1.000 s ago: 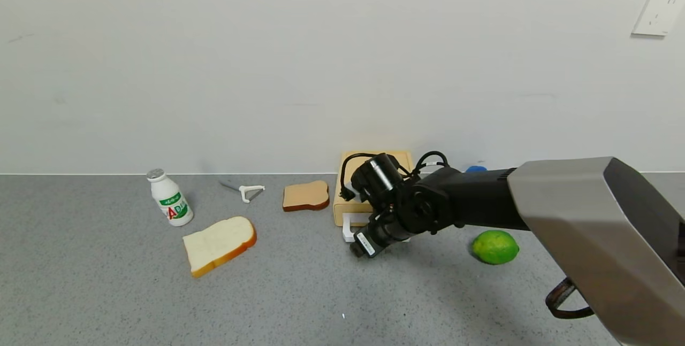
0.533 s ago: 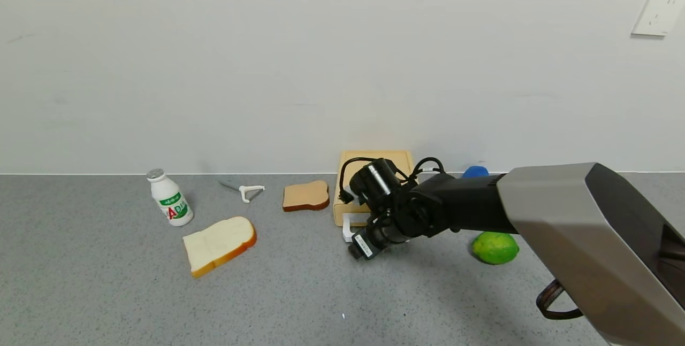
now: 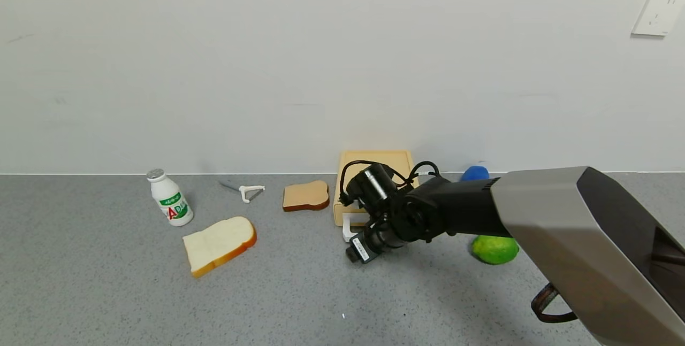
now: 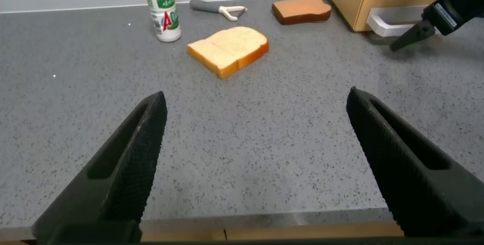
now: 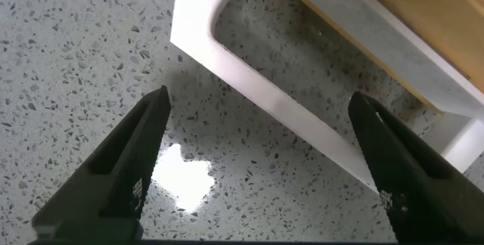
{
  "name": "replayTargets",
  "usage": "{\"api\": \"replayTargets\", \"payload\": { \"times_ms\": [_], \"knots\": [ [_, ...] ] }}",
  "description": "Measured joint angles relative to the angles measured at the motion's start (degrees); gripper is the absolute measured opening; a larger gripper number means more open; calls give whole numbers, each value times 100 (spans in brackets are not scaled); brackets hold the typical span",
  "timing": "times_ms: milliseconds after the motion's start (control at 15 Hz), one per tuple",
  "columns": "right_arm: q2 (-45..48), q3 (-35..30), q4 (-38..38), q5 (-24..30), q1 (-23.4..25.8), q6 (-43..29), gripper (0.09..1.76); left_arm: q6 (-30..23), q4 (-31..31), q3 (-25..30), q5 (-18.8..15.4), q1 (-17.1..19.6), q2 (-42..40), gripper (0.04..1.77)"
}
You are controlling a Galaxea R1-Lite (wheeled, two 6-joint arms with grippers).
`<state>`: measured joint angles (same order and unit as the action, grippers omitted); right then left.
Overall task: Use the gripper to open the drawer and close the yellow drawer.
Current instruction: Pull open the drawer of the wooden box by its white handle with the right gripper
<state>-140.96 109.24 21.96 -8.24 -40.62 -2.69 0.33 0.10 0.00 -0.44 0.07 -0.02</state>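
Jaws of right gripper (image 5: 257,162) spread, straddling white handle (image 5: 272,97) (partly hidden from head view).

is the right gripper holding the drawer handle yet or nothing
Nothing is held. The right gripper is open above the white handle of the drawer, fingers apart and not touching it. The left gripper is open too, over bare table.

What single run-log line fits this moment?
right gripper: open, above white loop handle | yellow drawer: shut | left gripper: open, idle
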Motion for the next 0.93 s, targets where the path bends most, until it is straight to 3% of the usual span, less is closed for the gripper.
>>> {"api": "replayTargets", "payload": {
  "times_ms": [933],
  "knots": [
    [55, 21, 789, -22, -161, -1123, 171, 0, 0, 0, 0, 0, 0, 172]
  ]
}}
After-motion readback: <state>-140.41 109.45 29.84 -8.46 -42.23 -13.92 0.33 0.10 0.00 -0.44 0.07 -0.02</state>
